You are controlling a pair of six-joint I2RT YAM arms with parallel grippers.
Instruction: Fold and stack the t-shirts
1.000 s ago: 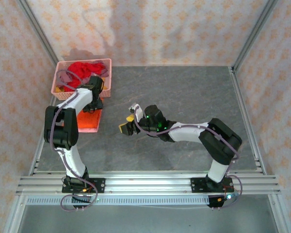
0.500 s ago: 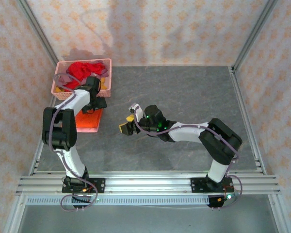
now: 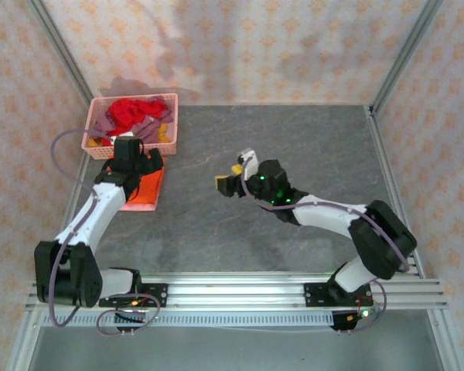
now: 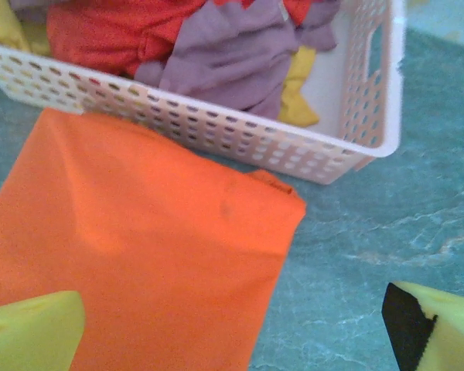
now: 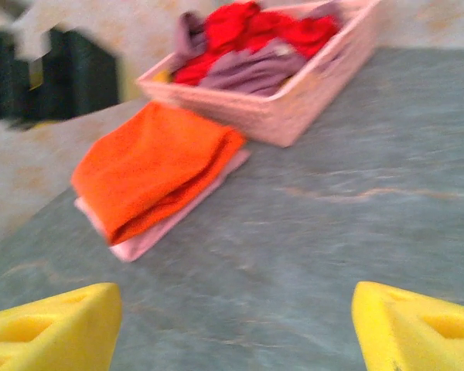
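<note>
Orange t-shirt (image 4: 139, 255) lies folded on the pink t-shirt (image 5: 139, 243) near the far left corner of the table (image 3: 309, 147), beside the basket (image 4: 325, 154). We see the left gripper (image 4: 232, 332) and right gripper (image 5: 232, 325) open, empty. A low reach could mess our stack.

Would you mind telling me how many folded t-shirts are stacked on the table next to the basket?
2: the orange t-shirt on top and the light pink t-shirt beneath it, beside the pink basket. Another could be hidden under them.
</note>
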